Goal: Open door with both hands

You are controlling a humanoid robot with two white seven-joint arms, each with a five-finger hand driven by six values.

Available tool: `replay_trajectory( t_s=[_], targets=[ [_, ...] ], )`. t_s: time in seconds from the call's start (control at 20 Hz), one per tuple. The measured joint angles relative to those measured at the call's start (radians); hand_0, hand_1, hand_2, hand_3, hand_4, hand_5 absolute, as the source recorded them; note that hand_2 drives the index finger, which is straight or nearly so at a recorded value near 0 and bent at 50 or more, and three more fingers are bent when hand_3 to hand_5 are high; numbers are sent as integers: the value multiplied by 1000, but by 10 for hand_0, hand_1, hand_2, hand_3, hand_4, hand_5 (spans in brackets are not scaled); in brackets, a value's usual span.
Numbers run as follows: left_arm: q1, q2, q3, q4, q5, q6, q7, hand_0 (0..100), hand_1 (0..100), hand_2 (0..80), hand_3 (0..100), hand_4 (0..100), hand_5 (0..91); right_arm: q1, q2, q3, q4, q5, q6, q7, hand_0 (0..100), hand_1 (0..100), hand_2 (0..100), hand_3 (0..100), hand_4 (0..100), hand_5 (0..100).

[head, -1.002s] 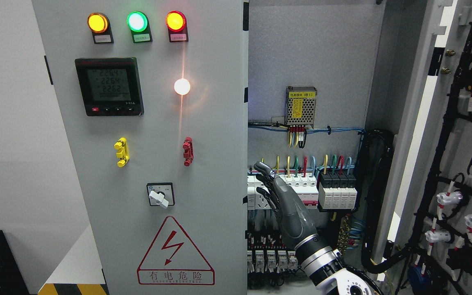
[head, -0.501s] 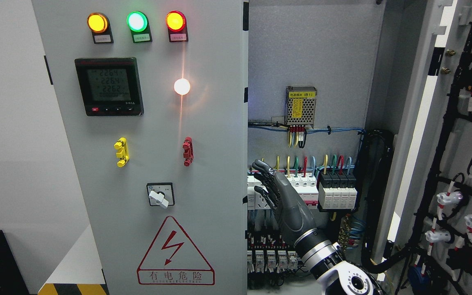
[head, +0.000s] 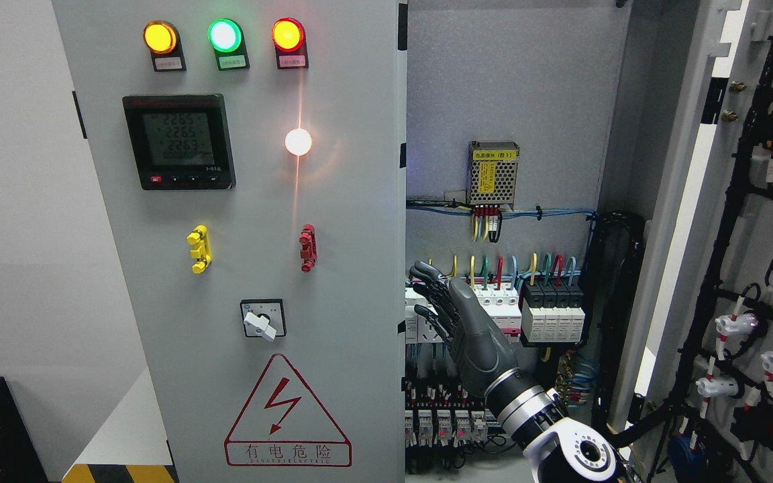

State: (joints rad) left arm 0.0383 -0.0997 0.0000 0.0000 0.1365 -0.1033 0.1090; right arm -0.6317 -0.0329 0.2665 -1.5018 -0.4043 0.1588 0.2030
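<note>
The right hand (head: 457, 318), its fingers (head: 427, 276) loosely spread and holding nothing, hangs just right of the left door (head: 333, 282), whose tall upright free edge stands directly left of the fingertips, near but seemingly not touching.

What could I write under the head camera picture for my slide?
Robot's right hand, fingers loosely spread, reaches toward the left door's edge; the right door already hangs open.

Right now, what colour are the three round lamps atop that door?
Yellow, green and red, left to right, in the head view.
</note>
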Motion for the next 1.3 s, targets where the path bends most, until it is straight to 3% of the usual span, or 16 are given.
replay_trajectory(
  t_s=[0.4, 1.05, 1.3],
  targets=[
    [0, 0, 0, 0, 0, 0, 0, 0, 0, 0, 0, 0, 0, -25, -4, -1, 21, -5, 39, 61, 191, 0, 0, 0, 0, 0],
    [0, 0, 0, 0, 0, 0, 0, 0, 0, 0, 0, 0, 0, -58, -9, -3, 45, -83, 80, 75, 191, 0, 0, 0, 0, 0],
    [0, 0, 0, 0, 0, 0, 0, 0, 0, 0, 0, 0, 0, -69, -11, -3, 54, -106, 88, 111, 191, 0, 0, 0, 0, 0]
  ],
)
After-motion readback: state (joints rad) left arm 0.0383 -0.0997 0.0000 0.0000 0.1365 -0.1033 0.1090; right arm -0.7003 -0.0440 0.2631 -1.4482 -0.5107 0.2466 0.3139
